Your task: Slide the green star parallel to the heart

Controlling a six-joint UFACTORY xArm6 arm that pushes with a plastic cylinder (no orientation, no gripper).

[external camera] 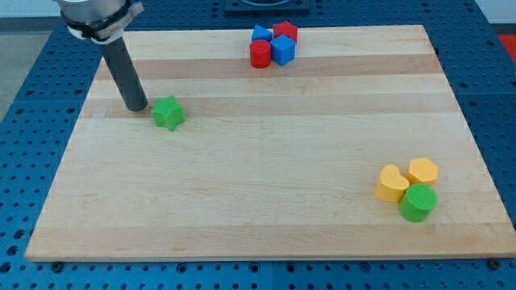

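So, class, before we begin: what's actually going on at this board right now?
A robot arm's dark rod is working on the green star. My tip sits just to the view's left of the star, very close, though contact can't be confirmed. At the view's top, red and blue blocks cluster together. At the view's lower right, two yellow blocks sit against a green cylinder.
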